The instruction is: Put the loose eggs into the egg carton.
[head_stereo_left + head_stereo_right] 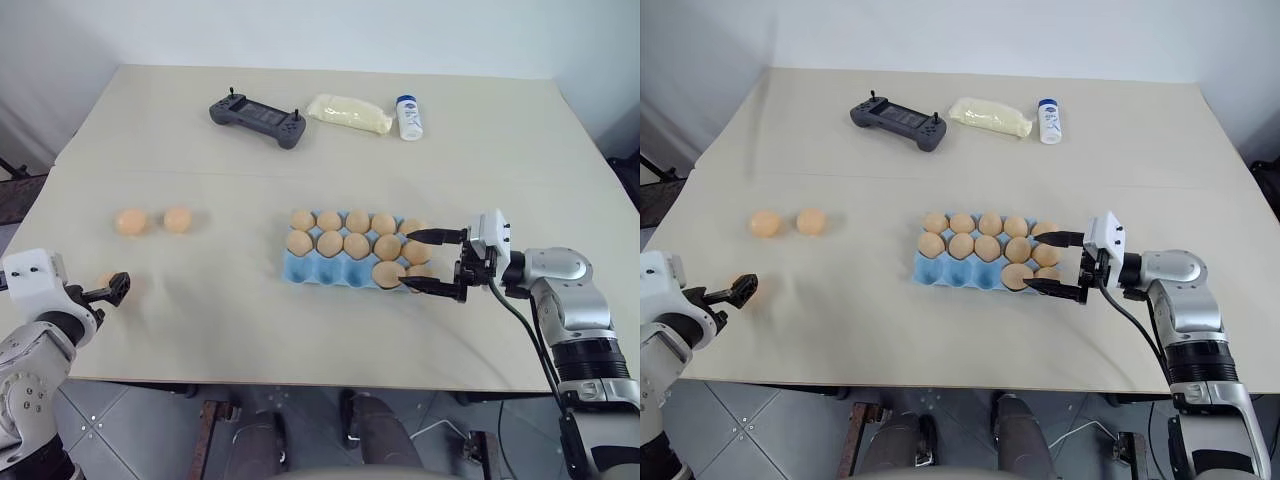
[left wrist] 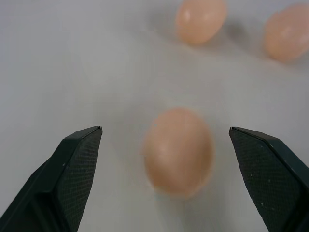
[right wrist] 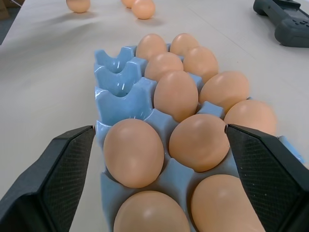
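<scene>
The left claw [image 2: 164,159] is standing wide open, empty, hovering above the nearest loose egg [image 2: 177,151], whose long axis is running along the fingers. The right claw [image 1: 432,262] is gaping open, holding nothing, at the egg carton's [image 1: 300,270] right end.

Left hand [image 1: 112,289] low at the left, fingers wide apart; right hand [image 1: 432,262] seemingly level, also spread.

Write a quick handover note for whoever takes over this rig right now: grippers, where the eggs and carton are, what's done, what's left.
Left gripper: open, empty, jaws still above the nearest loose egg, not touching it.
Right gripper: open, empty, at the right end of the egg carton.
Two more loose eggs lie side by side on the table, left of the carton.
Done: carton mostly filled; three front-row cups empty.
Left: all three loose eggs.
</scene>
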Controlling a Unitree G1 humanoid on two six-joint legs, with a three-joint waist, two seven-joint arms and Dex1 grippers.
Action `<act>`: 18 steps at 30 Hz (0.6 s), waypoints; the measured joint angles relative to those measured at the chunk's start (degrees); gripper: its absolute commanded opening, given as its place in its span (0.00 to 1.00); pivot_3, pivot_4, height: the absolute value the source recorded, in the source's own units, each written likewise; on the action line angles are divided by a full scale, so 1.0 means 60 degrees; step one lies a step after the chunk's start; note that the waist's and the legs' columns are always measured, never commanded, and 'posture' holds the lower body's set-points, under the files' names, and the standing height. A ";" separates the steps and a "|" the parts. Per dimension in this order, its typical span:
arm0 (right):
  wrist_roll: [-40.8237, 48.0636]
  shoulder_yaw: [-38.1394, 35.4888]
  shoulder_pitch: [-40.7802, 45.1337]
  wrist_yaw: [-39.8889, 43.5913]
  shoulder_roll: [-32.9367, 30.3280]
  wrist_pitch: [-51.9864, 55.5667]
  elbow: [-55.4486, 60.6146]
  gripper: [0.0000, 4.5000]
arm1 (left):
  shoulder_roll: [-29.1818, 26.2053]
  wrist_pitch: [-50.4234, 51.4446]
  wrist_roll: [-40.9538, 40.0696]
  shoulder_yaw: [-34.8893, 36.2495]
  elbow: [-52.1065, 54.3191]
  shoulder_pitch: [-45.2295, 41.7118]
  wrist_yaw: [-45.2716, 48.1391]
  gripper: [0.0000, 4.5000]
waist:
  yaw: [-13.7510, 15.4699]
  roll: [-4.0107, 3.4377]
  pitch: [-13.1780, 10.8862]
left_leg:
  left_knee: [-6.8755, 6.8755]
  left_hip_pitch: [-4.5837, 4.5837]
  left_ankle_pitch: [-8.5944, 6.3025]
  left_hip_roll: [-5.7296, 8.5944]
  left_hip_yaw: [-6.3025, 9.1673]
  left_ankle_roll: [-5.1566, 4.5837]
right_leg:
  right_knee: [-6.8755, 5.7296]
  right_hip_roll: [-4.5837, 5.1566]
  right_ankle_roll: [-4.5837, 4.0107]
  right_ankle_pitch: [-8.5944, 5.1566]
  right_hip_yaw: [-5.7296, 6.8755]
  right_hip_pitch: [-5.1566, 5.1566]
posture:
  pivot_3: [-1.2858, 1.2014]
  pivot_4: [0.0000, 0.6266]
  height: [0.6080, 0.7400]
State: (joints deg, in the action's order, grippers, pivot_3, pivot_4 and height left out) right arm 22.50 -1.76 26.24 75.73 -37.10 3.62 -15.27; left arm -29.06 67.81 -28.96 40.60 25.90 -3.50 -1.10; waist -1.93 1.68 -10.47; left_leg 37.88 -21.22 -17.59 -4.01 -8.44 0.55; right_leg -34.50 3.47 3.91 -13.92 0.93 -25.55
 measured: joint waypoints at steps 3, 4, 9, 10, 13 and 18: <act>0.0000 -0.0001 -0.0079 -0.0078 -0.0023 0.0072 0.0170 1.00 | -0.0174 -0.0154 0.0244 -0.0322 -0.0521 -0.0079 0.0168 1.00 | -0.0004 0.0000 0.0000 | 0.0000 -0.0002 -0.0001 -0.0003 -0.0001 0.0001 | 0.0002 0.0004 -0.0004 -0.0002 0.0000 -0.0003 | 0.52 0.24 1.00; 0.0000 -0.0002 -0.0083 -0.0103 -0.0029 0.0092 0.0235 1.00 | -0.0205 -0.0244 0.0318 -0.0477 -0.0677 -0.0118 0.0243 1.00 | 0.0000 0.0000 0.0000 | 0.0000 -0.0002 -0.0001 -0.0010 -0.0002 0.0000 | 0.0002 0.0008 -0.0004 -0.0002 0.0001 -0.0003 | 0.52 0.24 1.00; 0.0002 -0.0002 -0.0133 -0.0258 -0.0033 0.0243 0.0426 1.00 | -0.0226 -0.0555 0.0590 -0.0952 -0.1098 -0.0332 0.0448 0.79 | 0.0021 0.0000 0.0000 | -0.0001 -0.0007 -0.0003 -0.0030 -0.0002 0.0002 | 0.0008 0.0011 -0.0004 -0.0002 0.0008 -0.0003 | 0.52 0.24 1.00; 0.0002 -0.0002 -0.0139 -0.0272 -0.0033 0.0253 0.0454 1.00 | -0.0226 -0.0603 0.0602 -0.0974 -0.1097 -0.0379 0.0488 0.71 | 0.0020 0.0000 0.0000 | -0.0002 -0.0007 -0.0004 -0.0035 -0.0003 0.0003 | 0.0008 0.0011 -0.0003 -0.0002 0.0011 -0.0004 | 0.52 0.24 1.00; 0.0003 -0.0002 -0.0171 -0.0304 -0.0038 0.0281 0.0559 1.00 | -0.0228 -0.0701 0.0632 -0.1071 -0.1091 -0.0443 0.0587 0.50 | 0.0017 0.0000 0.0000 | -0.0005 -0.0005 -0.0007 -0.0039 -0.0005 0.0009 | 0.0009 0.0010 -0.0002 -0.0001 0.0024 -0.0004 | 0.52 0.24 1.00; 0.0003 -0.0011 -0.0210 -0.0372 -0.0056 0.0308 0.0600 1.00 | -0.0370 -0.1188 0.0660 -0.1353 -0.1073 -0.0736 0.1012 0.37 | 0.0032 0.0000 0.0000 | -0.0005 -0.0006 -0.0007 -0.0037 -0.0005 0.0010 | 0.0008 0.0009 -0.0004 -0.0002 0.0033 -0.0004 | 0.52 0.24 1.00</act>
State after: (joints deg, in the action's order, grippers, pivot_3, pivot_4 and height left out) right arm 22.52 -1.82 24.98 73.49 -37.44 5.47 -11.68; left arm -31.28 60.68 -25.00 32.48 19.46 -7.91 4.97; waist -1.74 1.68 -10.47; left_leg 37.85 -21.25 -17.63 -4.23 -8.47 0.61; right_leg -34.46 3.52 3.88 -13.93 1.13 -25.58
